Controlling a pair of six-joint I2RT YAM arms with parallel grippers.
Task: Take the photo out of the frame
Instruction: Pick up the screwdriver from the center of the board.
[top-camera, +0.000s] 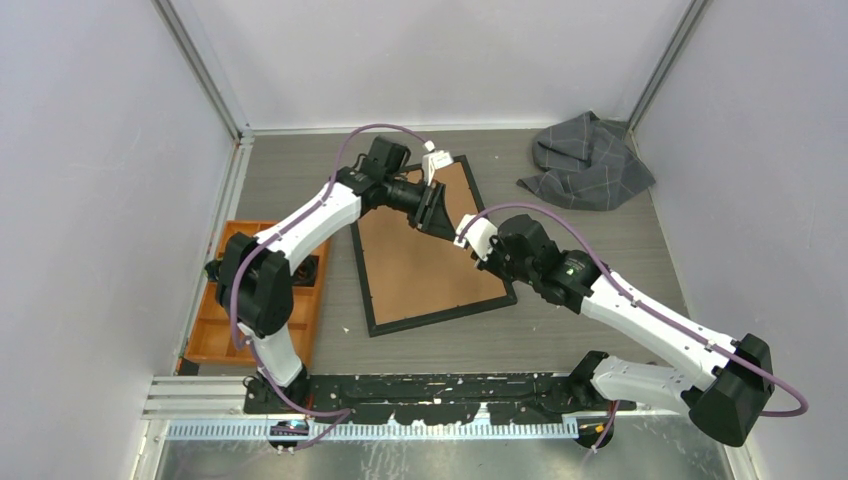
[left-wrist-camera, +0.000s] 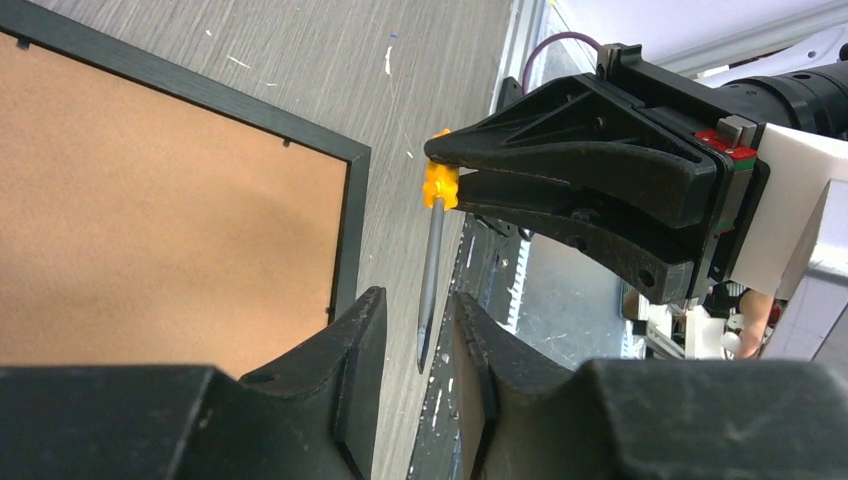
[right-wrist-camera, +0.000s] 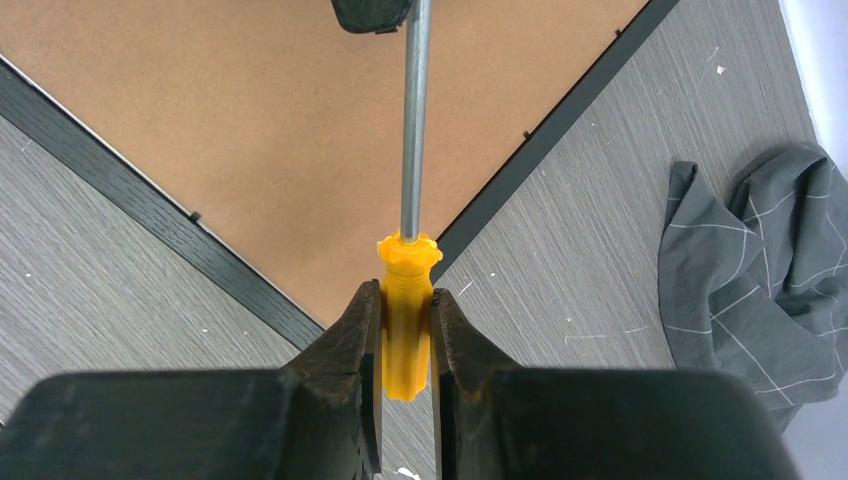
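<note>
Screwdriver (right-wrist-camera: 404, 335) in its pinch by the orange handle, the right gripper (right-wrist-camera: 405, 300) reaches in low from the frame's near right side, shaft pointing across the frame (top-camera: 415, 270). The frame lies flat, brown board up, so the photo does not show. The left gripper (left-wrist-camera: 420, 315) leans over the frame's far edge, its fingers narrowly spread either side of the shaft tip. An orange tray (top-camera: 212, 335) sits left of the frame, and a grey cloth (top-camera: 590, 162) lies beyond its far right corner.

Top view overhead, wide; wrist views close, sharing screwdriver (left-wrist-camera: 432, 270), frame (left-wrist-camera: 170, 200).

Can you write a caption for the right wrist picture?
The right gripper clamps a yellow screwdriver over the face-down frame.
</note>
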